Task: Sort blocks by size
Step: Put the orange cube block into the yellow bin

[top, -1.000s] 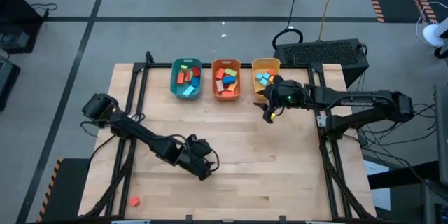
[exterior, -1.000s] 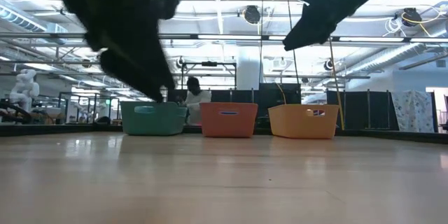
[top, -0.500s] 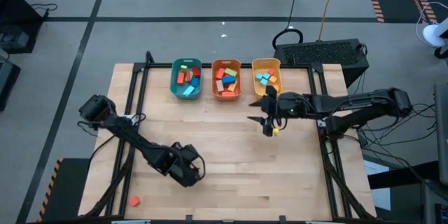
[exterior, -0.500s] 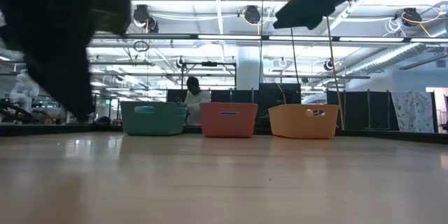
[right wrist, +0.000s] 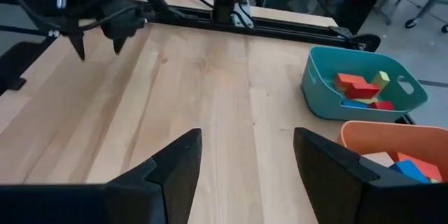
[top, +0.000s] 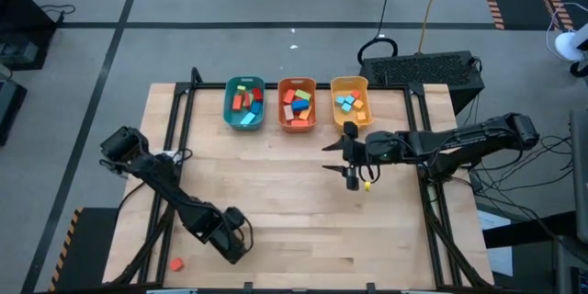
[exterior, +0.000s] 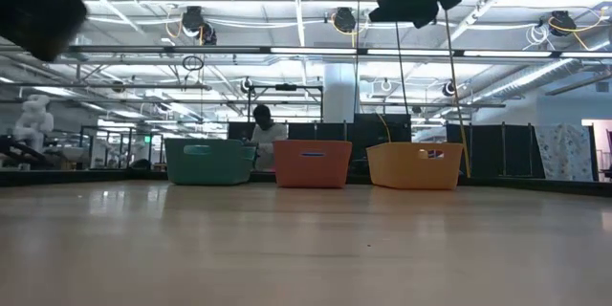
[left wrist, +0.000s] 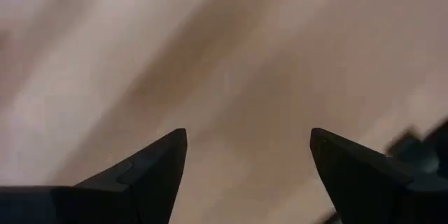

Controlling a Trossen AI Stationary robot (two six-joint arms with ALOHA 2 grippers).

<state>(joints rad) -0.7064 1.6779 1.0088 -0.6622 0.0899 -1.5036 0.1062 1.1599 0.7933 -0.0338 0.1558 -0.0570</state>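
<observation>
The left gripper (top: 234, 243), fingers open and empty, has swung toward seven o'clock, nearing the last small red wooden block (top: 175, 265); the right gripper (top: 353, 176), open and empty, has drawn back from the yellow plastic bin (top: 349, 84).

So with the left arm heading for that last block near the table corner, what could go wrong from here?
The red block lies close to the table's near left edge, so a nudge from the open left gripper could push it off. It is small, so the fingers may close beside it. The right gripper hangs open over mid-table, clear for now.
</observation>
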